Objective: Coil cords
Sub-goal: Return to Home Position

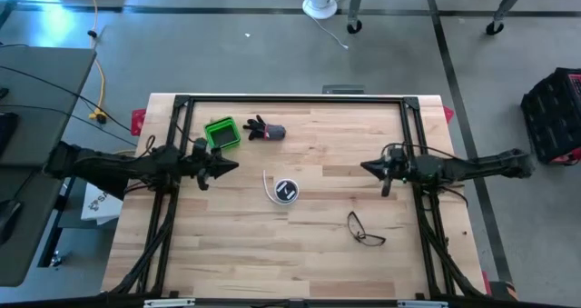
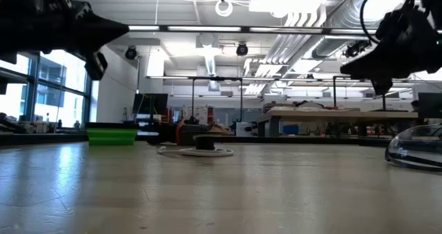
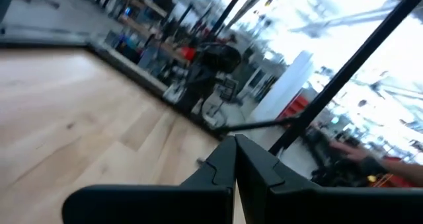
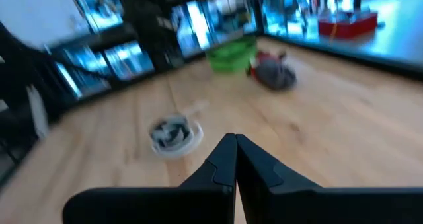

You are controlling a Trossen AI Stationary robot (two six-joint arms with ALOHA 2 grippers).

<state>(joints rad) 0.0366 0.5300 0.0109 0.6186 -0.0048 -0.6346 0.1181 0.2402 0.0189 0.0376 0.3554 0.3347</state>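
Reel (image 1: 287, 191) centred on table (image 1: 272, 263), left jaws, right jaws closed, clear

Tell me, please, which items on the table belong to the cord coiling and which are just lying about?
Job: white cord; black reel; left gripper and right gripper, raised either side.
Lying about: green box; dark bundle; eyeglasses.

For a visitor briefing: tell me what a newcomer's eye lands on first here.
The small black reel with its white cord looped around it lies mid-table, between the left gripper and the right gripper, which hover apart, fingers shut. A bright green box stands near the left gripper, and eyeglasses lie on the right arm's side.
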